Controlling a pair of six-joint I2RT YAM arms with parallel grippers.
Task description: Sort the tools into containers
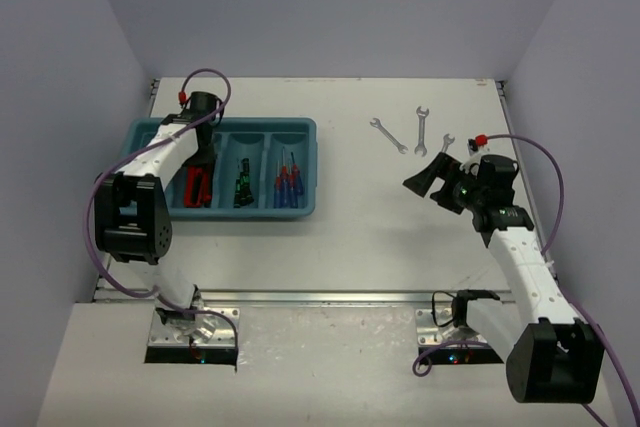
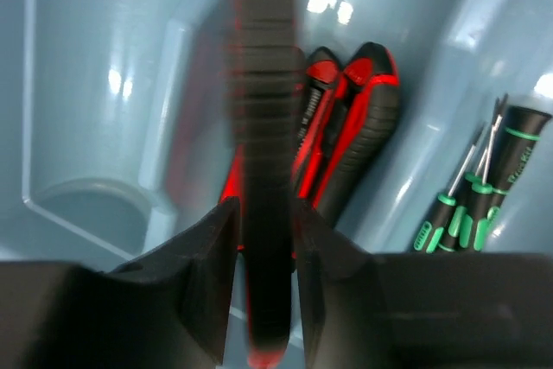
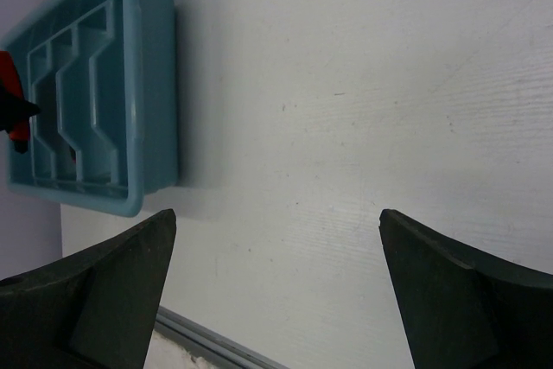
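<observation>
Teal-blue plastic tray with four long compartments (image 1: 225,125) sits upper left in the top view. Left gripper (image 2: 265,213) is down in the second compartment from the left, jaws closed on a red-and-black ribbed tool handle (image 2: 263,127). Handle is upright and blurred, likely pliers.

Under it, red-and-black-handled pliers (image 2: 350,118) lie in the same compartment. Next compartment right holds black-and-green-handled screwdrivers (image 2: 471,205). The last holds thin blue-and-red-handled screwdrivers (image 1: 287,185).

Three silver open-end wrenches (image 1: 421,130) are unsorted on the white table (image 1: 350,247), upper right. Right gripper (image 3: 276,218) is just below them in the top view, jaws wide apart, empty.

Risks:
- Let go upright, the handle could tip onto the pliers below, hang on the divider or spill into the screwdrivers.
- Wrenches are flat and thin, so fingers may scrape the table or skate off.
- The nearest wrench is close to the right wrist, easy to nudge.

Writing: pale print on one black-and-green handle, too blurred to read. Nothing else.
</observation>
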